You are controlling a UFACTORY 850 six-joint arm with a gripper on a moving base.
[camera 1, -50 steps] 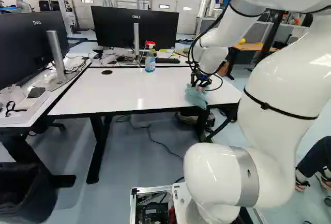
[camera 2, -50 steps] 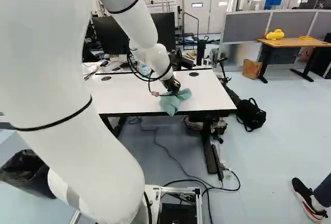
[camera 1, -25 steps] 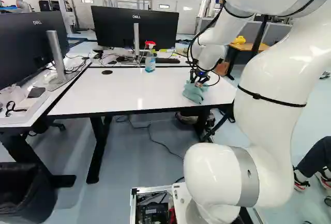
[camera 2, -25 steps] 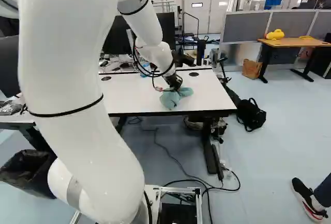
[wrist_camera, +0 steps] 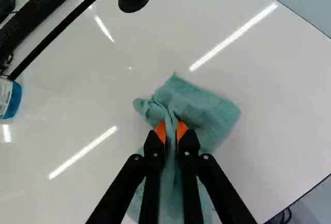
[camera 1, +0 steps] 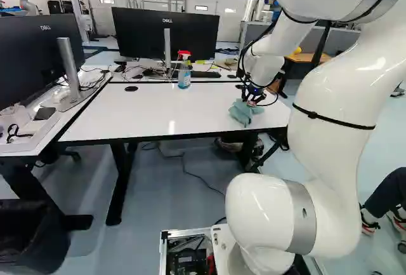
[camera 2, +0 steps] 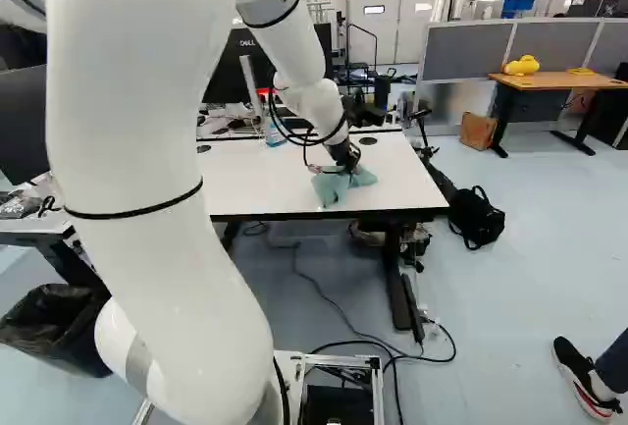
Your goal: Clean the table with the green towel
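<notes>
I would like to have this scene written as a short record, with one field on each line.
towel: green, crumpled, on the table, toward its right end in the left base view
pincer: shut on a fold of the towel
table: white top, black edge
spray bottle: upright, red head, near the table's far edge
keyboard: black, beyond that edge

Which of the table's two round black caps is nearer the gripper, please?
The right base view's rightmost cap, just beyond the gripper; the other is farther left.
</notes>
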